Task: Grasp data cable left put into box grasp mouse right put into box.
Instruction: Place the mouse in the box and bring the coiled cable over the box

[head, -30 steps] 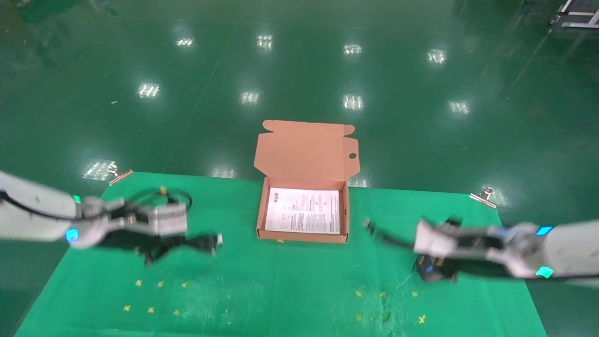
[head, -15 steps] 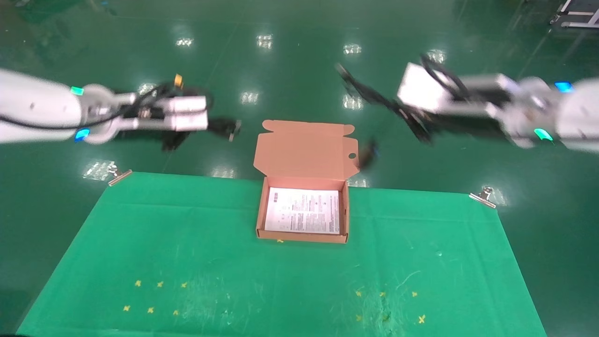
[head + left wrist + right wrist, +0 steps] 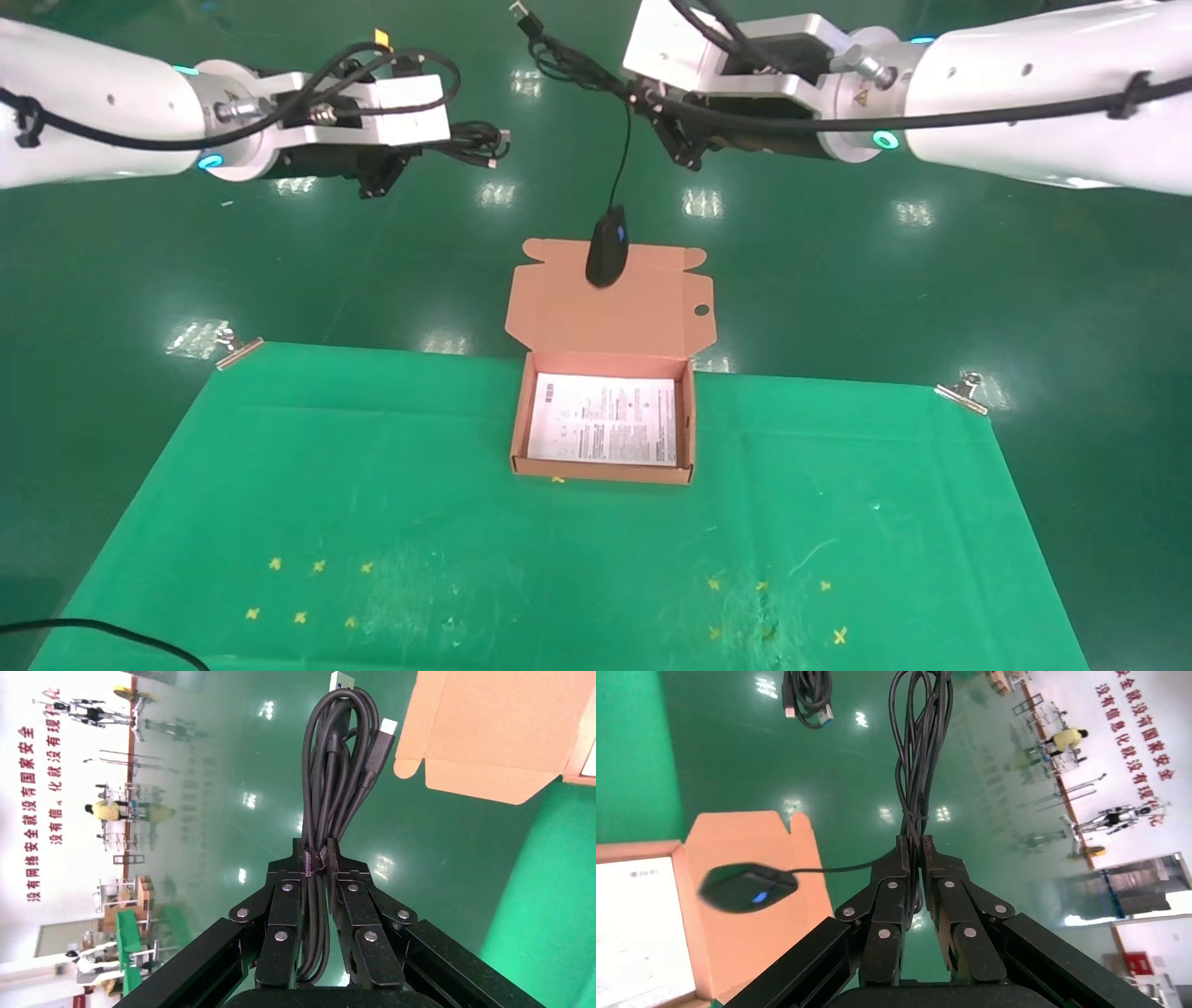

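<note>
My left gripper (image 3: 436, 149) is shut on the data cable (image 3: 477, 144), a black elongated coil, held high to the left of the box; the left wrist view shows the coil (image 3: 344, 748) pinched between my fingers (image 3: 318, 855). My right gripper (image 3: 663, 116) is shut on the bundled cord (image 3: 916, 748) of the mouse, seen in its wrist view (image 3: 914, 846). The black mouse (image 3: 607, 250) dangles by its cord in front of the open lid (image 3: 605, 317). The box (image 3: 519, 424) lies open on the cloth with a white printed sheet (image 3: 603, 419) on its bottom.
A green cloth (image 3: 372, 522) covers the table, held by metal clips at the far corners (image 3: 237, 349) (image 3: 964, 391). Small yellow crosses (image 3: 317, 566) mark the cloth. A black cable (image 3: 93, 634) hangs into view at the near left corner. Shiny green floor lies beyond.
Both arms have risen from low over the table to well above the box and moved inward. The data cable went up with the left gripper. The mouse left the cloth and now hangs by its cord.
</note>
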Controlling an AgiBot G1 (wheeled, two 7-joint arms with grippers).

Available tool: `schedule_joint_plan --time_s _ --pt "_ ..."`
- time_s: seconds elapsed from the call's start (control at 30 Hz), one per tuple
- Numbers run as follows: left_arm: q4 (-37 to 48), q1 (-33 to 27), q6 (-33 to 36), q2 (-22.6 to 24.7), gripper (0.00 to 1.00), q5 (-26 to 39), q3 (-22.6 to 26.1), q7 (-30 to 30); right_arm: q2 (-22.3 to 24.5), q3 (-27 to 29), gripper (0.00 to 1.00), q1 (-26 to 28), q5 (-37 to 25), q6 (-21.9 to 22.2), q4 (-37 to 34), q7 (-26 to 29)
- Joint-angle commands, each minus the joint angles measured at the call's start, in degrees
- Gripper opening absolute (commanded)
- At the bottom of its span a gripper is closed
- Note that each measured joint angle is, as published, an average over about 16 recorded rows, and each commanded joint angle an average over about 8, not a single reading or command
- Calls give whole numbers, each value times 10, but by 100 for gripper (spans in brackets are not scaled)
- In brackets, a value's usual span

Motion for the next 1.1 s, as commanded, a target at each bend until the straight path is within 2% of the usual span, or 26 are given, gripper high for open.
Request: schedule_joint_plan --time_s 0.03,0.37,0.77,1.1 --pt "6 -4 -4 4 0 -1 -1 2 -10 -1 0 7 3 3 -14 -10" --pt "-28 18 40 -34 0 -11 4 0 -23 -9 0 -14 9 6 -28 -20" --pt "-113 44 114 -97 0 21 10 -69 -65 -24 0 -41 21 17 -94 -51" --pt "-155 54 139 -114 0 44 13 -105 -103 -39 0 -73 48 36 -137 -61"
